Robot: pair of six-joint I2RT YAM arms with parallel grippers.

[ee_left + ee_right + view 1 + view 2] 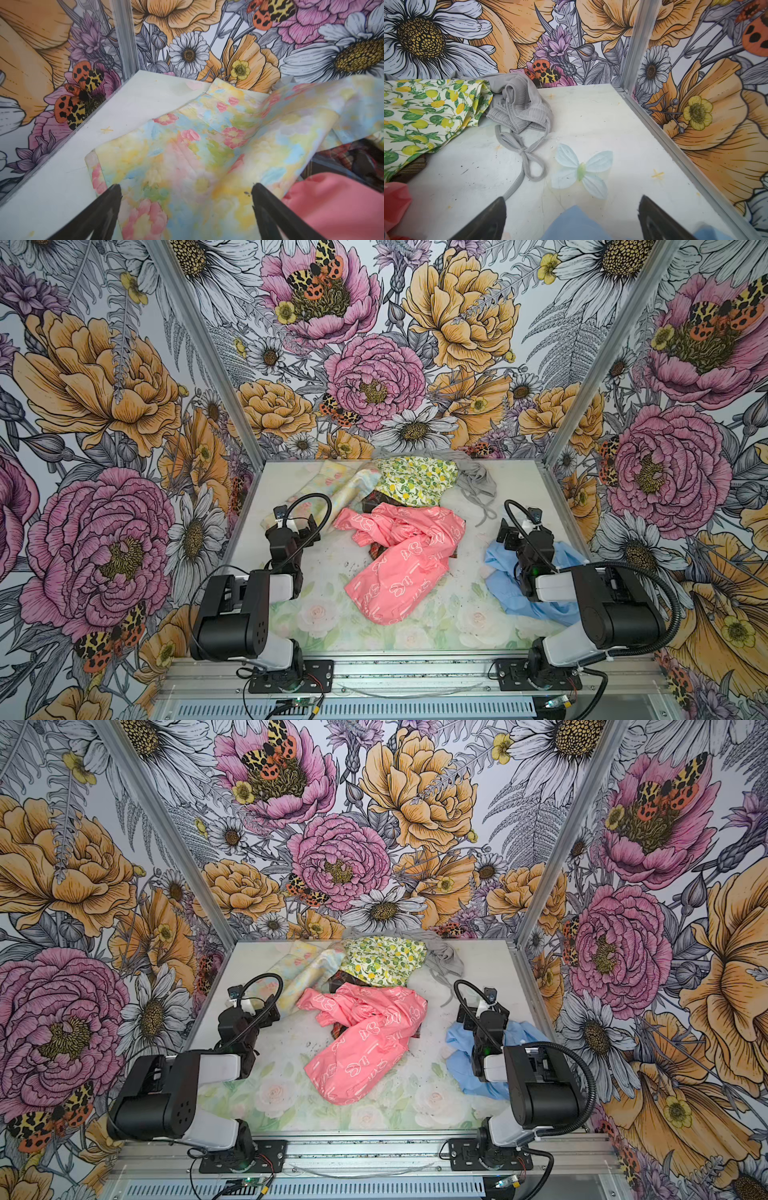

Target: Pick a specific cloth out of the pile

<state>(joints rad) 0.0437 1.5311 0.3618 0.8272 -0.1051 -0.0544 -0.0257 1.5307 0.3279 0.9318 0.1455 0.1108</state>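
Observation:
The cloth [500,587] [463,1073], plain light blue, lies crumpled at the table's right, apart from the pile and partly under my right arm. My right gripper [525,533] [572,199] hangs open over its far edge, and a blue corner [571,224] shows below the spread fingers. The pile [399,506] fills the middle and back: coral-pink cloth [401,562] in front, lemon print [415,481], pastel floral [347,489], grey cloth [478,481]. My left gripper [291,526] [187,191] stands open above the pastel floral cloth [197,155], holding nothing.
Flowered walls with aluminium corner posts [552,448] close in the table [316,572] on three sides. The grey cloth's strings [527,160] trail over the table beside a printed butterfly [581,170]. A strip of red-brown plaid [340,155] shows under the floral cloth.

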